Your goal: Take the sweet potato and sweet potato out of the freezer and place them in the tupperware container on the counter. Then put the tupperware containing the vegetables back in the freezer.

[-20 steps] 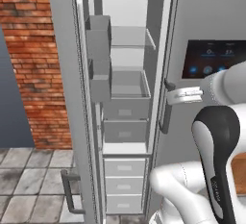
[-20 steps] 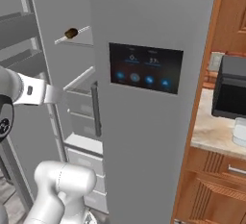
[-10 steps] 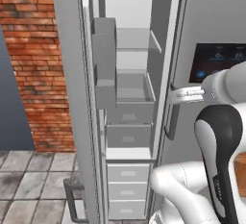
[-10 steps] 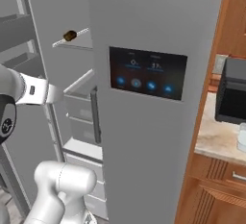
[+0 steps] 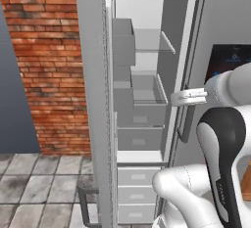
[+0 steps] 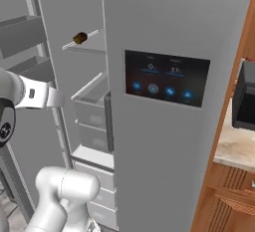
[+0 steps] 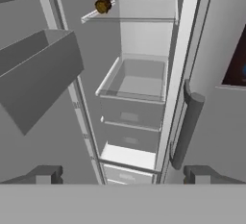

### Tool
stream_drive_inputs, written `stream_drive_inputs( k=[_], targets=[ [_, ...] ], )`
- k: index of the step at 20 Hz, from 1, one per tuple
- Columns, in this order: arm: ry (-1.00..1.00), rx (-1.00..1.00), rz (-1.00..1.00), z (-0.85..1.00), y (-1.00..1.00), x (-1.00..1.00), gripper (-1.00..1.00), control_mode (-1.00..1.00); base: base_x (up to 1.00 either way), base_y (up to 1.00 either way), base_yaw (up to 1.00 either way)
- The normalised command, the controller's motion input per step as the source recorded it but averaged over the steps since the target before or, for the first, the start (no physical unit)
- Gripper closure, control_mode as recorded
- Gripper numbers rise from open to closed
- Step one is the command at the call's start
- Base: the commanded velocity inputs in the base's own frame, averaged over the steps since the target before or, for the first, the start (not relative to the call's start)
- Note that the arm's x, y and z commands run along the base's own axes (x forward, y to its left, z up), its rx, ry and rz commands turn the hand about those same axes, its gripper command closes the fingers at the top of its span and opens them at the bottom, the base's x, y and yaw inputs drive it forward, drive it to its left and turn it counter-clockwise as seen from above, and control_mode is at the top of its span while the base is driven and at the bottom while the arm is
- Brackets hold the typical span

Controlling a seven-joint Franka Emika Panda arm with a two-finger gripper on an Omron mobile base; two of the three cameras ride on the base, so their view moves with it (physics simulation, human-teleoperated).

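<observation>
The freezer (image 5: pixel 169 36) stands open, its pale inside (image 7: pixel 144 35) fitted with grey shelves and bins. One brown-orange sweet potato (image 6: pixel 79 38) lies at the front left end of the upper glass shelf, seen in the hand view at the top left as sweet potato (image 7: pixel 102 5). My gripper (image 7: pixel 123 174) is open and holds nothing, well short of the compartment and below the shelf's level. In the base views the gripper (image 5: pixel 172 100) hovers in front of the doorway, and my gripper (image 6: pixel 63 98) points toward the bins. The tupperware container is out of view.
The open freezer door (image 5: pixel 90 100) stands edge-on at the left, its bins (image 7: pixel 41 81) close to the hand. The right door with the black touch panel (image 6: pixel 167 79) and its bar handle (image 7: pixel 186 127) border the opening. Beige counter (image 6: pixel 233 149) and black microwave (image 6: pixel 245 99) lie far right.
The whole picture has shifted rightward in both base views, so the base has moved, bringing the freezer opening more central. The gripper stays open and empty.
</observation>
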Motion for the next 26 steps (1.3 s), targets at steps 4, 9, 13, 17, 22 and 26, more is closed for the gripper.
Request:
stream_drive_inputs(
  k=[4,9,13,17,22,26],
  targets=[
    [0.00,0.00,0.00,0.00,0.00,0.00,-1.00,1.00,0.42,0.00,0.00],
    [0.00,0.00,0.00,0.00,0.00,0.00,-1.00,1.00,0.57,0.00,0.00],
    [0.00,0.00,0.00,0.00,0.00,0.00,-1.00,1.00,0.40,0.01,0.00],
    [0.00,0.00,0.00,0.00,0.00,0.00,-1.00,1.00,0.32,0.01,0.00],
    [0.00,0.00,0.00,0.00,0.00,0.00,-1.00,1.00,0.06,0.00,0.00],
    [0.00,0.00,0.00,0.00,0.00,0.00,-1.00,1.00,0.00,0.00,0.00]
  ],
)
